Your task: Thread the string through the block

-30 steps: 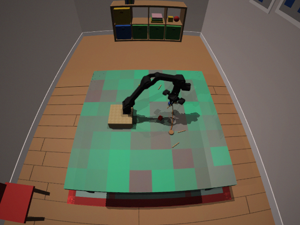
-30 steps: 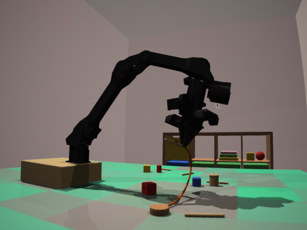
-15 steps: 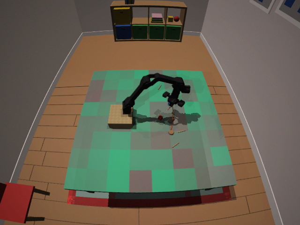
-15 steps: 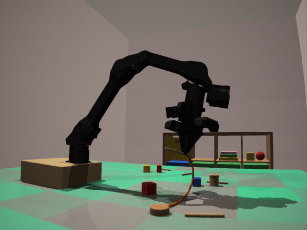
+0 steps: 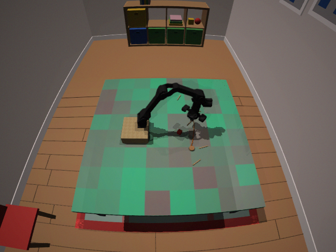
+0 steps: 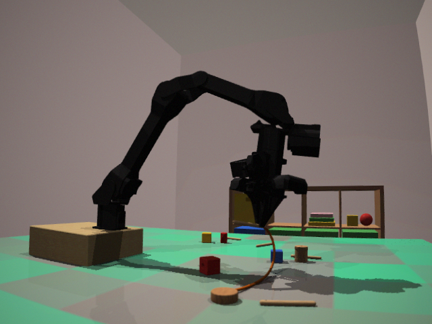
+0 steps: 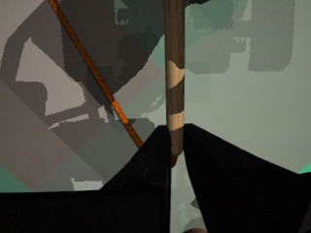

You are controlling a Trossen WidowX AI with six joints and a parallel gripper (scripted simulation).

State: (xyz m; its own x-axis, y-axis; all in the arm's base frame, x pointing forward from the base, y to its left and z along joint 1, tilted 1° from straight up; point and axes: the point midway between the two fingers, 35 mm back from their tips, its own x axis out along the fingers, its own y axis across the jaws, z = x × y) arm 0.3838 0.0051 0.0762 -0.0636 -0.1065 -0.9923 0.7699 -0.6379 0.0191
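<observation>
My gripper (image 5: 192, 118) (image 6: 263, 223) (image 7: 174, 134) is shut on the thin wooden stick (image 7: 174, 58) (image 5: 189, 123) and holds it above the table. The stick points out past the fingertips toward the red block with a hole (image 5: 179, 132) (image 6: 209, 264). The block sits on the table a short way ahead of the stick's tip. The orange string (image 5: 192, 135) (image 6: 272, 264) (image 7: 85, 58) curves down from the gripper to the round wooden button (image 5: 191, 148) (image 6: 224, 295), which lies flat on the table. In the exterior view the fingers hide the stick.
Loose sticks lie near the button (image 5: 203, 146) (image 6: 287, 302), toward the front (image 5: 196, 161) and behind the arm (image 5: 179, 97). A wooden peg (image 6: 300, 253), a blue cube (image 6: 276, 255), a yellow cube (image 6: 206, 237) and a small red cube (image 6: 223, 237) stand behind. The arm's wooden base (image 5: 134, 134) (image 6: 84, 242) is on the left.
</observation>
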